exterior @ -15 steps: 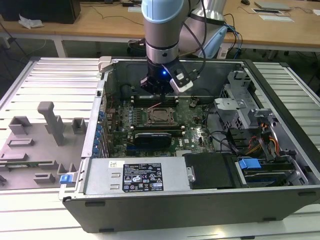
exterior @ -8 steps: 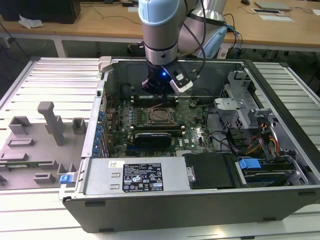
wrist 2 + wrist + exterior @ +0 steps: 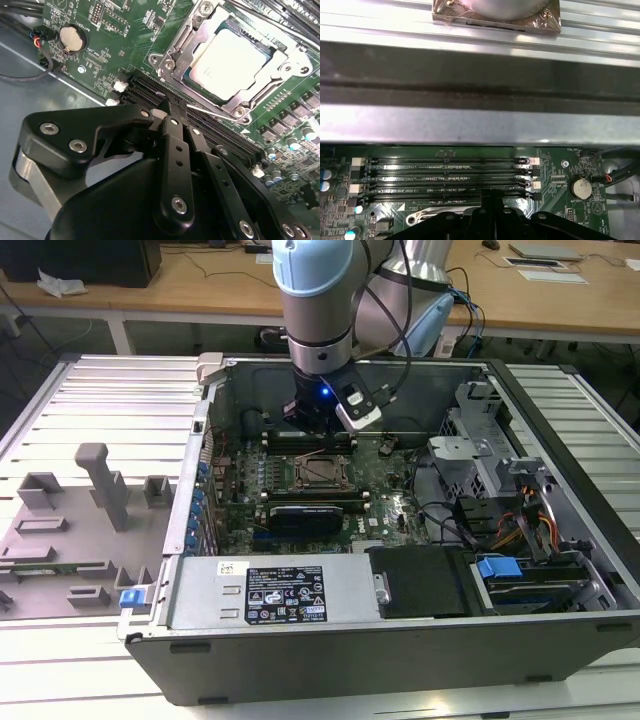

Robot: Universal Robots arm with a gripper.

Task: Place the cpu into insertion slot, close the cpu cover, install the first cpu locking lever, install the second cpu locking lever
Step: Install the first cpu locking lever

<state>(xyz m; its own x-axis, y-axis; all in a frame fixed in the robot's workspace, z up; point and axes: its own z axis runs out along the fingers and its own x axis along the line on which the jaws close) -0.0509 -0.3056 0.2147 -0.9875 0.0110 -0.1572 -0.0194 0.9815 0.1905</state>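
The cpu (image 3: 227, 55) sits in the insertion slot (image 3: 174, 47), its silver-grey top showing through the cut-out of the cpu cover (image 3: 294, 64), which lies flat over it. In the second wrist view the gripper (image 3: 167, 107) hangs just beside the slot, above the memory slots (image 3: 215, 131) that run along 1 side of it. Its 2 black fingers (image 3: 176, 131) are pressed together at the tip. A thin bright lever rod (image 3: 212, 113) runs from the slot's near corner to the fingertips; whether it is pinched between them I cannot tell. On the green circuit board (image 3: 115, 30), well apart from the slot, lies a round coin battery (image 3: 70, 37). In the exterior view the arm reaches down into the open computer case (image 3: 400, 630), just beside the slot.
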